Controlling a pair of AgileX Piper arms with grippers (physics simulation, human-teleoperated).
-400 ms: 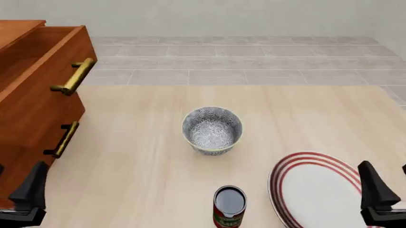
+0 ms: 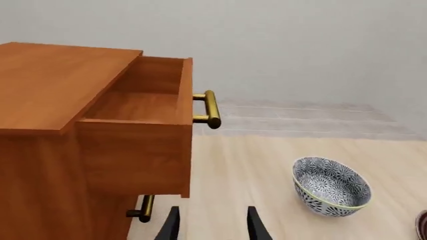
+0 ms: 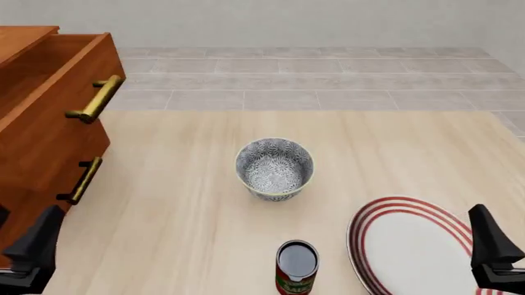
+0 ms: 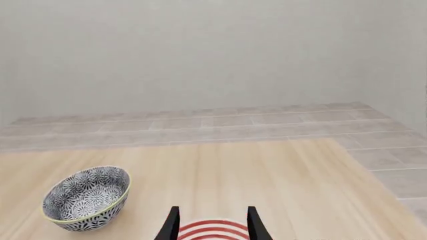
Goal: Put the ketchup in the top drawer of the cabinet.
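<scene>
The ketchup [image 3: 296, 268], a small red can with a dark glossy top, stands upright at the table's front edge, left of the plate. The cabinet [image 3: 37, 153] stands at the left. Its top drawer [image 3: 61, 74] is pulled open and looks empty inside in the left wrist view [image 2: 137, 107], with its brass handle [image 2: 210, 108] toward the table. My left gripper [image 3: 29, 236] is open and empty at the front left, by the cabinet's lower front [image 2: 212, 227]. My right gripper [image 3: 496, 249] is open and empty at the front right, over the plate [image 4: 212, 227].
A grey patterned bowl [image 3: 275, 169] stands at mid-table, between the ketchup and the far edge. A white plate with red rings [image 3: 410, 246] lies at the front right. The lower drawer's brass handle [image 3: 85, 179] is shut against the cabinet. Tiled floor lies beyond the table.
</scene>
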